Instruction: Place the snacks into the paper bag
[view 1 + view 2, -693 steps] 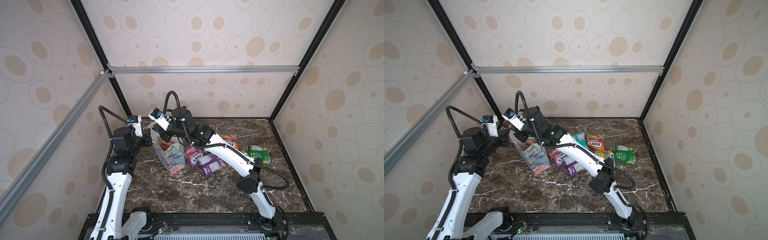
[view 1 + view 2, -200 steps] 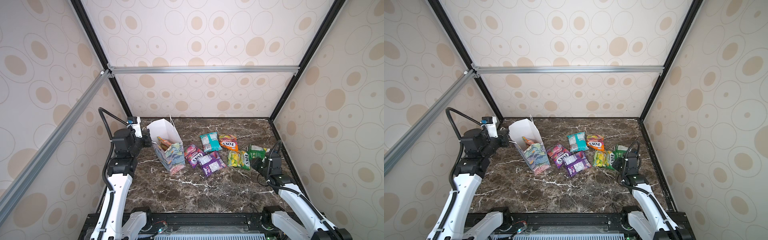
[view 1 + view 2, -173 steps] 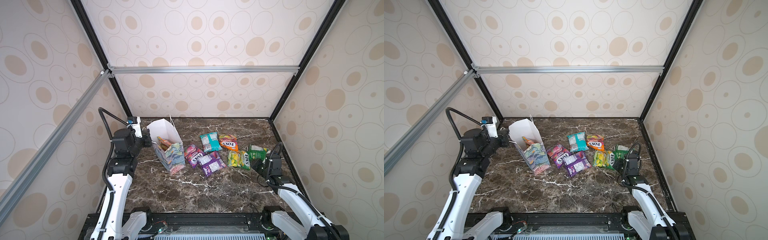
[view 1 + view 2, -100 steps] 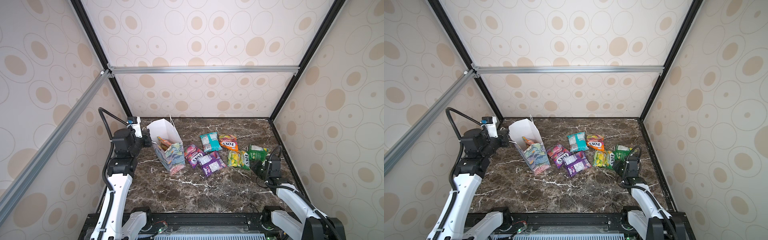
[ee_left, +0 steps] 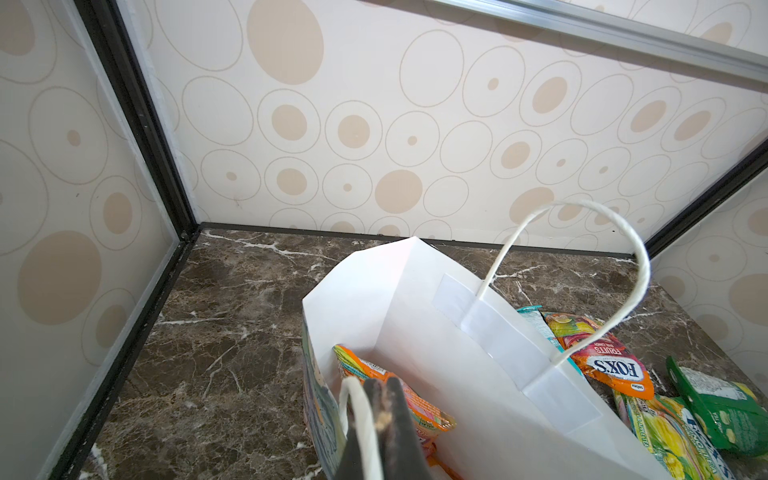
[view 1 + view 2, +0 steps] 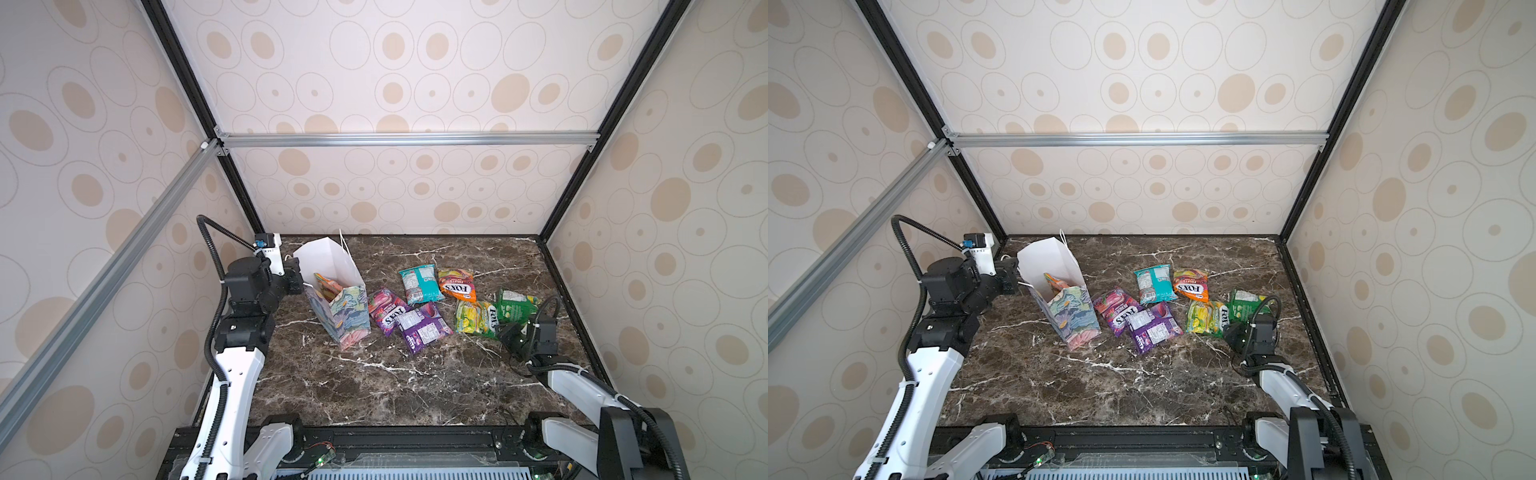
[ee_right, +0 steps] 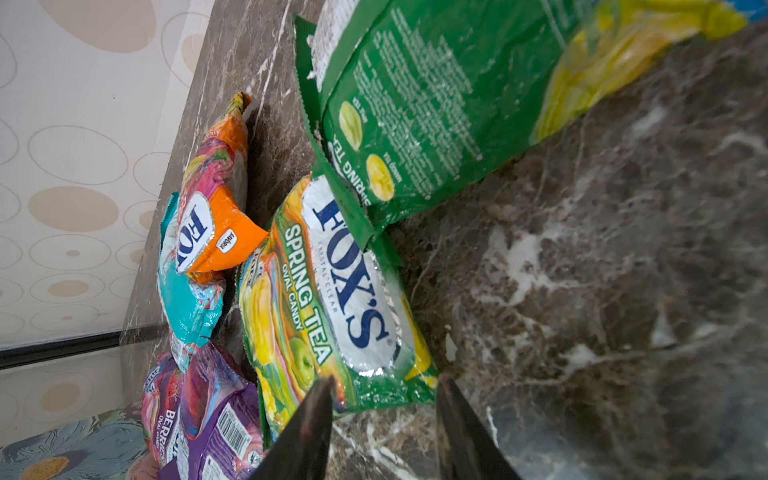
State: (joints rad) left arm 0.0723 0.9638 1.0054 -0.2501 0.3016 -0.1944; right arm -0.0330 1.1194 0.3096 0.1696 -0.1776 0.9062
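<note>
The paper bag [image 6: 351,318] [image 6: 1075,318] stands open at the left, and an orange snack [image 5: 388,384] lies inside it. My left gripper [image 5: 384,415] [image 6: 299,282] is shut on the bag's near rim, beside a cord handle. Several snacks lie on the marble right of the bag: pink-red [image 6: 388,309], purple [image 6: 424,328], teal [image 6: 419,284], orange [image 6: 457,284], yellow-green [image 6: 476,318] [image 7: 332,291] and green [image 6: 515,305] [image 7: 436,95]. My right gripper [image 7: 384,386] [image 6: 505,332] is low and open, with its fingertips just short of the yellow-green packet's near edge.
Patterned walls with black frame posts close in the marble table [image 6: 374,386] at the back and both sides. The bag's far cord handle [image 5: 582,266] arcs up above its mouth. The green packet overlaps the yellow-green one's far end.
The right arm, earlier over the bag, is back at the right. Over the last second it has sunk toward the yellow-green packet and its jaws have widened. The left gripper has not moved.
</note>
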